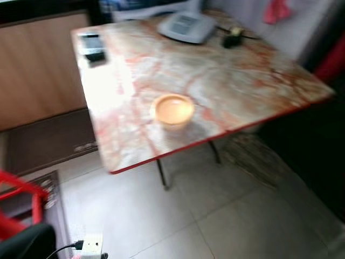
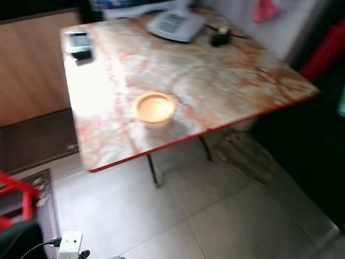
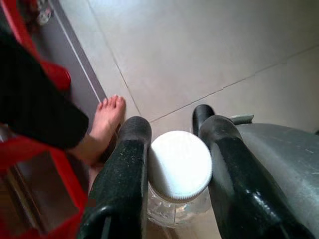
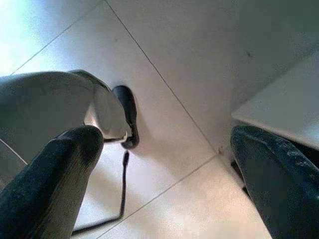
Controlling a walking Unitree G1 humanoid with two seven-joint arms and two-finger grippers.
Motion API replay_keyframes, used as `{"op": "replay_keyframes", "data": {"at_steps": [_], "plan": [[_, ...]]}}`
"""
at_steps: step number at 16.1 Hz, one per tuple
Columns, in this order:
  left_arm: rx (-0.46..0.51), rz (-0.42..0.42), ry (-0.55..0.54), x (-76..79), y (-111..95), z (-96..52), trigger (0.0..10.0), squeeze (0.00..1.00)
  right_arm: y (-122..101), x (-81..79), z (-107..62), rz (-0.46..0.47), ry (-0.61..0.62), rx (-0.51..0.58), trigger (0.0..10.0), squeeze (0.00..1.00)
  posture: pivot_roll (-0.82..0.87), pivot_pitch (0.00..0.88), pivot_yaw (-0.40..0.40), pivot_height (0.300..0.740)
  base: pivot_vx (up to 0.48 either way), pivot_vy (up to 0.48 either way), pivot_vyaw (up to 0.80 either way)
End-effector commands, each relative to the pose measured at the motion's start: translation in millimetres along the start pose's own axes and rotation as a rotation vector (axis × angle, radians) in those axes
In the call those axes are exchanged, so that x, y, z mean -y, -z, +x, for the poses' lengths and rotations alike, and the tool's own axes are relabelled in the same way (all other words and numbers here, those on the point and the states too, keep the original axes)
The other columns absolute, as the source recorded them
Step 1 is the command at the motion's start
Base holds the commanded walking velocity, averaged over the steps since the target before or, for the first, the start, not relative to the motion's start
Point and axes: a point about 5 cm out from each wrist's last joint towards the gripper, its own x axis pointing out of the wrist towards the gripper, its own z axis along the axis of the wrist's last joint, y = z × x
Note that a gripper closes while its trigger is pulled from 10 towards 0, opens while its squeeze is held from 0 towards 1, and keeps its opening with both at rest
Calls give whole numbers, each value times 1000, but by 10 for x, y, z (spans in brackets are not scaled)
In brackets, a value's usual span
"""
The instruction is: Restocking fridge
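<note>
Left pincer (image 3: 172, 169) pinches a clear, white-capped bottle (image 3: 179, 167) below its cap, likely slippery and light; right pincer (image 4: 164, 174) hangs spread; a bowl (image 1: 172, 110) sits at the desk's (image 1: 242, 81) six o'clock.

Orange bowl (image 1: 172, 110) on marble-patterned table (image 1: 232, 81), blurred.
</note>
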Motion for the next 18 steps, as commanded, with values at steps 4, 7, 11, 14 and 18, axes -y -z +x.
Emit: {"op": "replay_keyframes", "data": {"at_steps": [4, 7, 11, 14, 18], "plan": [[-67, -2, -9, -24, 162, -39, 10000, 0, 63, 25, -24, -2, 2, -24, 10000, 0, 170, 169, -32, 740, 0, -188, -797], [-90, 66, -14, -33, 168, -33, 10000, 0, 68, 24, -25, -6, -2, -30, 10000, 0, 172, 171, -32, 740, 0, -294, -783], [-119, 62, 20, -18, 181, -30, 10000, 0, 64, 22, -23, -4, -1, -30, 10000, 0, 176, 174, -30, 740, 0, -118, -781], [-116, 71, 16, -29, 175, -28, 10000, 0, 66, 16, -21, 0, 0, -27, 10000, 0, 171, 175, -28, 740, 0, -80, -781], [-134, 61, 37, -21, 188, -29, 10000, 0, 72, 14, -22, 0, -2, -31, 10000, 0, 173, 178, -26, 740, 0, -90, -781]]}}
